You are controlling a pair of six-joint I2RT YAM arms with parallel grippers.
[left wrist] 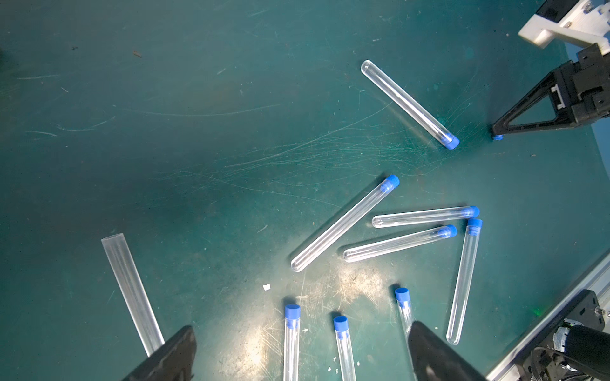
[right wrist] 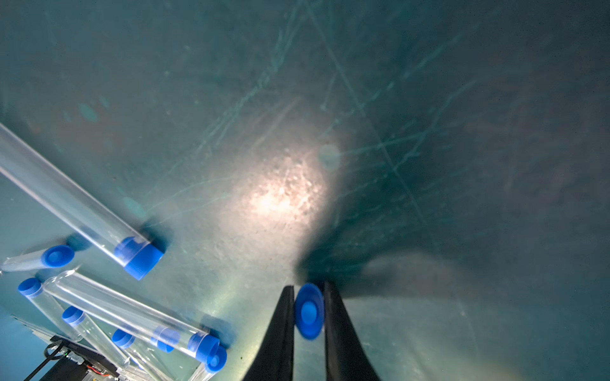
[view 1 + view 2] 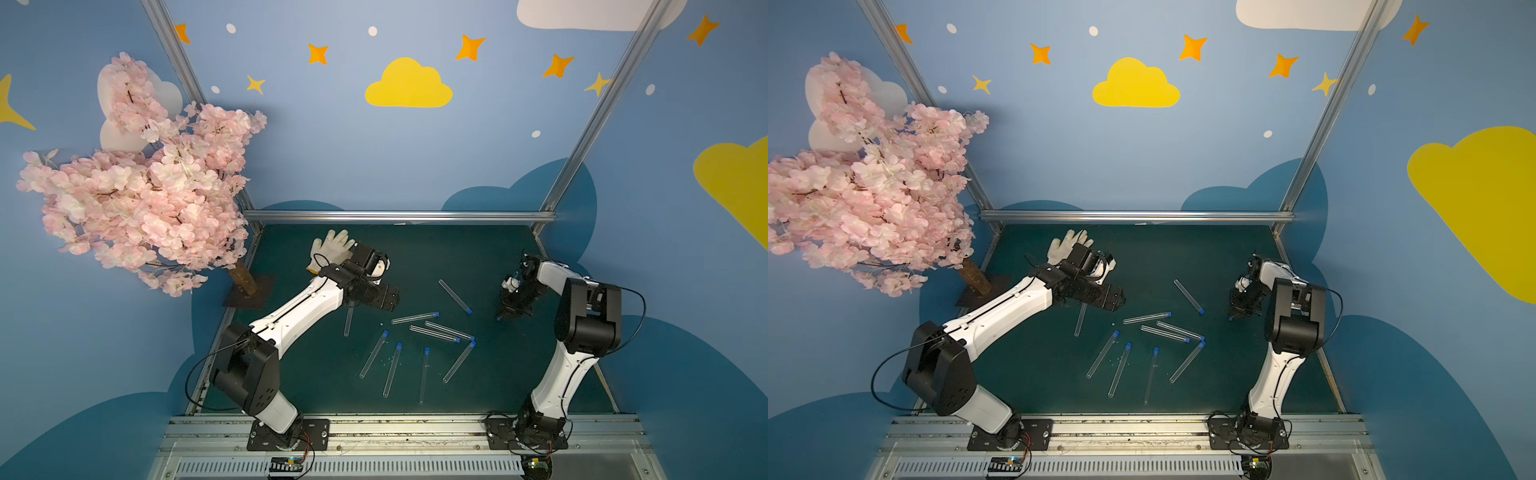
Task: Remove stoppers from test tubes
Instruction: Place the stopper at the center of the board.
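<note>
One test tube [image 3: 348, 322] lies open at nine o'clock; right jaws pinch a stopper [image 2: 309, 311], left jaws spread; eight tubes [image 3: 424, 376] remain capped.

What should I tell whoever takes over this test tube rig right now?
The left gripper is open and empty, above the mat by the open tube.
The right gripper is shut on a blue stopper, low over the mat, right of the pile.
Done: one tube unplugged, lying on the mat.
Left: eight stoppered tubes lie mid-mat; the held stopper is not yet set down.
</note>
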